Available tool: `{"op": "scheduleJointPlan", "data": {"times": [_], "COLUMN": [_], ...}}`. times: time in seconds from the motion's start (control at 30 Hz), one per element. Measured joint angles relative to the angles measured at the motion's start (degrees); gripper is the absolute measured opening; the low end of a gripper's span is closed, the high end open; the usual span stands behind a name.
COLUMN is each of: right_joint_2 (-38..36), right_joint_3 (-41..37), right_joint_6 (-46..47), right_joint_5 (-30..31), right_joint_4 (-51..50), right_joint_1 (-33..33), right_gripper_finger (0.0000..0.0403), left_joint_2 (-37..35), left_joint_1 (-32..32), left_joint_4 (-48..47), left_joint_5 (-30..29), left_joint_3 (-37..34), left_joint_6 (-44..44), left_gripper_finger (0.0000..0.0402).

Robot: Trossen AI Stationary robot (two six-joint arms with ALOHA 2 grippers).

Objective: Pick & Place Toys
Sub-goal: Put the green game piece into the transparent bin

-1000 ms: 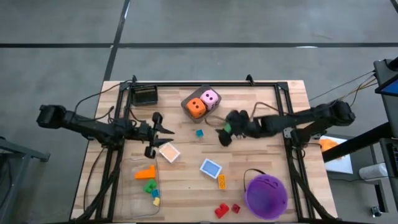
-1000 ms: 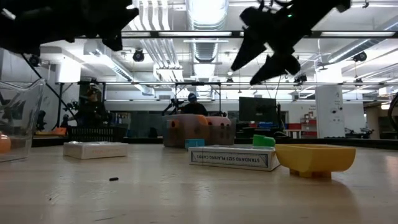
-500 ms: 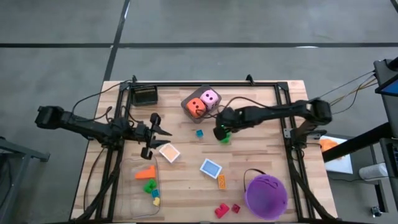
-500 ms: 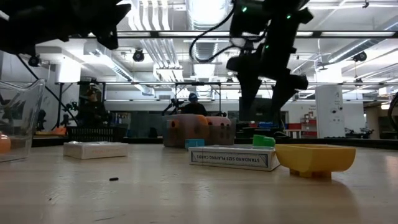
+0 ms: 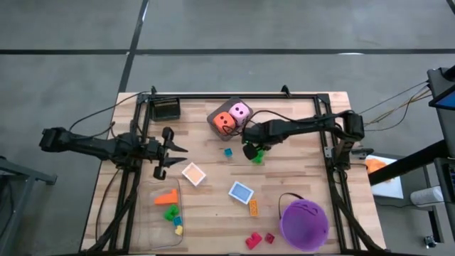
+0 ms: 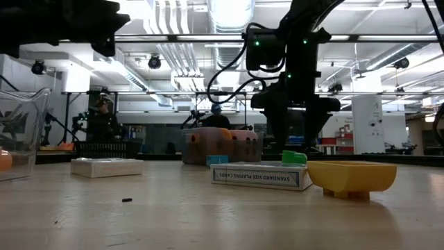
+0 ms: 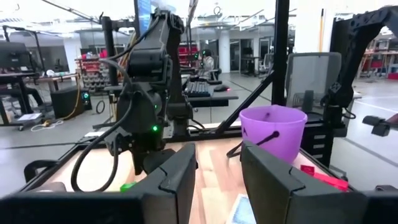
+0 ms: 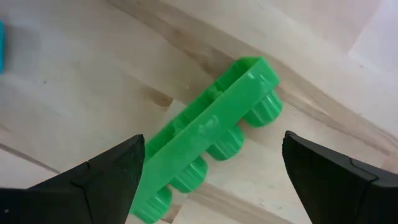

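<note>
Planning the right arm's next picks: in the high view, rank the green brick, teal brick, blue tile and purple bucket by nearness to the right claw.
1. Green brick, directly under the right claw.
2. Teal brick, just toward the left arm.
3. Blue tile, mid-table.
4. Purple bucket, table's near right corner.

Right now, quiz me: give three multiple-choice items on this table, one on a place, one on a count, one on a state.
1. Where does the purple bucket stand?
A. Beside the dice
B. On the right arm's side, at the table's near edge
C. Inside the clear tray

2. How many dotted dice sit together?
A. One
B. Two
C. Four

3. How is the right end effector?
A. Open over the green brick
B. Shut on a blue tile
C. Holding the bucket

Answers: 1 B, the high view shows it there. 2 B, one orange, one pink. 3 A, the right wrist view shows both fingers spread either side of the brick.
</note>
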Motion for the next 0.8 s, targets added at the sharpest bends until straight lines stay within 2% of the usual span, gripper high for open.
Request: {"op": "scheduleJointPlan", "data": {"times": [0.17,0.37,0.53,0.67,0.8], "right_joint_2": [0.06,0.19,1.49,4.3,6.88], "right_joint_3": [-1.46,-4.25,-4.32,-4.21,-3.95], "right_joint_6": [1.3,1.78,-0.45,-3.22,-6.55], "right_joint_5": [-1.62,-5.79,-6.72,-6.6,-6.57], "right_joint_4": [0.98,7.95,10.67,11.15,11.75], "right_joint_1": [-1.22,-2.74,-3.04,-3.03,-2.21], "right_gripper_finger": [0.0369,0.0369,0.0365,0.0334,0.0271], "left_joint_2": [-3.61,-3.55,-3.57,-3.55,-3.57], "left_joint_1": [0.0,0.0,0.0,0.0,0.0], "left_joint_4": [-3.41,-4.26,-4.39,-4.43,-4.53], "left_joint_5": [0.0,0.02,0.22,0.33,1.48], "left_joint_3": [0.0,0.0,0.0,0.0,0.0], "left_joint_6": [-0.04,-0.44,-0.44,-0.46,-0.46], "left_gripper_finger": [0.013,0.0129,0.0129,0.0129,0.0129]}}
